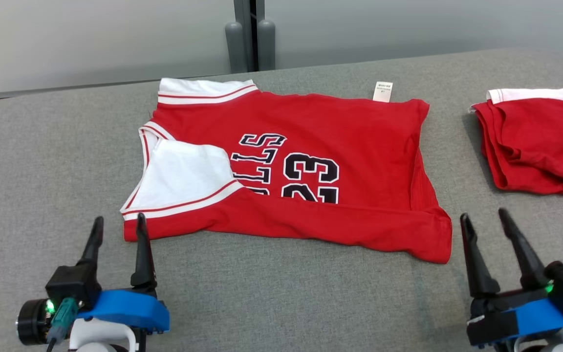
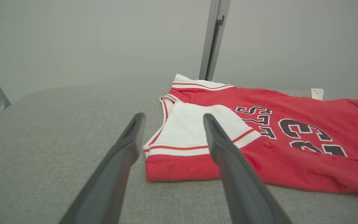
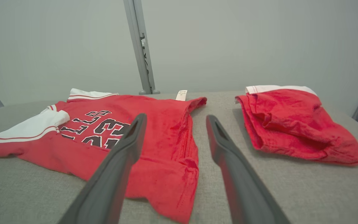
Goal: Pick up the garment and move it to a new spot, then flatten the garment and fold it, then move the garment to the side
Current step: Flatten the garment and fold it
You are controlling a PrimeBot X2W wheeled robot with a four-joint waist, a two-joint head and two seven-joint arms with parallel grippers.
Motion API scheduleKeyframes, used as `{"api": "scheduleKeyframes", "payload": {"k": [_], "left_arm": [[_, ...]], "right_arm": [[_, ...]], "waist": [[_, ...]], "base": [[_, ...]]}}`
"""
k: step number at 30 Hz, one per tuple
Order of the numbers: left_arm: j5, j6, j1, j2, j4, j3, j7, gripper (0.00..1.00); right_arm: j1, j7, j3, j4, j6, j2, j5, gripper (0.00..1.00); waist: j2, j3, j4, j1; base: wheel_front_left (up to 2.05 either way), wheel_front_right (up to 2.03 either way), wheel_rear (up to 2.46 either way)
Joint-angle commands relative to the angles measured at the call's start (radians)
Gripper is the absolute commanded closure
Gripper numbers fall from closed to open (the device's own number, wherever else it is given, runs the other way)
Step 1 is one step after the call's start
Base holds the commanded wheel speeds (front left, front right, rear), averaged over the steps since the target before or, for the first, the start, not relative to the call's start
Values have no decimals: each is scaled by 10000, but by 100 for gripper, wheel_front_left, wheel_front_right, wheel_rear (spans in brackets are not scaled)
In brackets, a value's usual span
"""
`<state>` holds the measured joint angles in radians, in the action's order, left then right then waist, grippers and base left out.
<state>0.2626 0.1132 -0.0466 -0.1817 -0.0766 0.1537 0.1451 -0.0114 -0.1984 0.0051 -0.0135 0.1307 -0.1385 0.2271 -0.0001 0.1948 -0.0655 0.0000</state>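
Well, the red jersey (image 1: 355,132) lies in the middle of the grey surface (image 1: 42,171), its near edge folded over. It looks soft, light and floppy (it will sag and crease if lifted by one spot), so I would pinch the two near corners. The left fingers (image 1: 140,249) and the right fingers (image 1: 474,259) are wide open, holding nothing, near those corners
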Motion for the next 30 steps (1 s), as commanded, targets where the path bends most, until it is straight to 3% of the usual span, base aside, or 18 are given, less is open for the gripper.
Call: {"api": "scheduleKeyframes", "payload": {"k": [1, 6, 14, 23, 24, 25, 26, 30], "left_arm": [[102, -95, -195, -20, -217, 77, -207, 0], [725, -432, -522, 7, -1407, 4, -973, 0], [1405, -998, -1605, -142, -3171, -200, -1368, 0], [2106, -1887, -2795, -187, -4659, -60, -2141, 0], [2197, -2000, -2868, -179, -4747, 5, -2237, 11], [2341, -2084, -2955, -134, -4772, 32, -2255, 54], [2412, -2153, -3018, -135, -4807, 67, -2268, 100], [2554, -2299, -3183, -264, -4689, 128, -1859, 100]], "right_arm": [[182, 91, -4, 234, 0, -25, 37, 0], [46, 233, 254, 1460, 0, 36, 157, 0], [-1089, 62, 841, 3484, 0, -30, 643, 0], [-2294, 717, 1609, 5075, -1, -249, 1433, 0], [-2346, 874, 1714, 5198, 0, -243, 1575, 47], [-2394, 1030, 1809, 5312, 0, -262, 1686, 60], [-2443, 1089, 1890, 5346, 0, -270, 1817, 100], [-2546, 1051, 2034, 5274, -3, -416, 2106, 100]], "waist": [[1, 60, 5, 0], [1, 311, -104, 0], [1, 876, -134, 0], [1, 1288, -95, 0], [1, 1303, -93, 0], [1, 1326, -90, 0], [1, 1343, -87, 0], [1, 1344, -59, 0]], "base": [[0, 0, 0], [0, 0, 0], [0, 0, 0], [0, 0, 0], [0, 0, 0], [0, 0, 0], [0, 0, 0], [0, 0, 0]]}}
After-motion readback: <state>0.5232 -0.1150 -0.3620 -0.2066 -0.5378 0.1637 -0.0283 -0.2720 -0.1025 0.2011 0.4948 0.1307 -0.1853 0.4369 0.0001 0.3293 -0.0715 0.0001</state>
